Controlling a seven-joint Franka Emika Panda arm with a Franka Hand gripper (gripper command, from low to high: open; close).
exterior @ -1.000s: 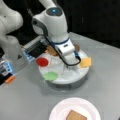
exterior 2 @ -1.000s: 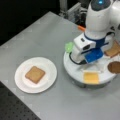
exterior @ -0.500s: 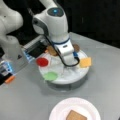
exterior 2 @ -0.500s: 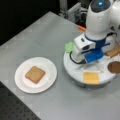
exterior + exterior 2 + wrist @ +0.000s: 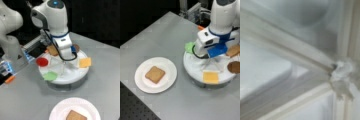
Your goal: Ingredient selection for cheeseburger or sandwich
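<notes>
My gripper (image 5: 66,69) hangs low over the middle of the white segmented tray (image 5: 72,76), just above its dividers, and no ingredient shows in it. The tray holds a red disc (image 5: 42,61), a green disc (image 5: 50,75), a yellow cheese square (image 5: 85,62), a toast square (image 5: 52,50) and a dark patty (image 5: 76,47). In a front view the cheese (image 5: 210,77), patty (image 5: 234,67), toast (image 5: 233,50) and green disc (image 5: 189,46) show; the arm hides the red disc. The sandwich is a single toast square (image 5: 155,74) on the white plate (image 5: 142,83). The wrist view shows only the tray dividers (image 5: 297,58) close up.
The robot's white base (image 5: 10,37) and small orange and blue items (image 5: 8,72) stand at a front view's left, beside the tray. The grey table (image 5: 165,32) ends in a dark edge at a front view's bottom left.
</notes>
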